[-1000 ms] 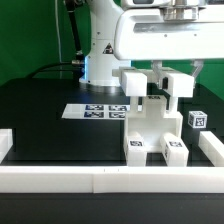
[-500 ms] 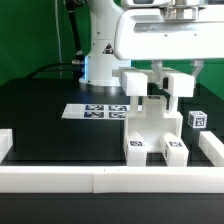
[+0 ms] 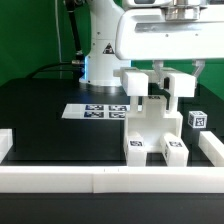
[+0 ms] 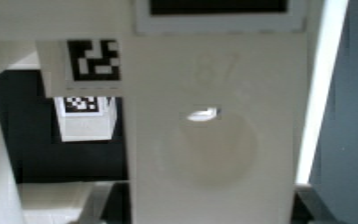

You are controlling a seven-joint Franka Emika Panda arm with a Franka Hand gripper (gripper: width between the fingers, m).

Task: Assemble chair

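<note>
The chair [image 3: 154,128] is a chunky white assembly with tag markers on its two front feet. It lies tipped near the front rail, toward the exterior view's right. My gripper [image 3: 160,88] comes down from above and is shut on a level white slab of the chair. In the wrist view that slab [image 4: 220,130] fills the middle, with a dark finger [image 4: 115,202] on either side of it and my gripper [image 4: 220,208] closed on it. A tag [image 4: 96,58] sits on a neighbouring chair piece. A small loose tagged block [image 3: 197,118] lies to the chair's right.
The marker board [image 3: 98,110] lies flat on the black table behind and left of the chair. Low white rails run along the front [image 3: 100,181], left [image 3: 5,145] and right [image 3: 212,150]. The robot's base [image 3: 100,60] stands at the back.
</note>
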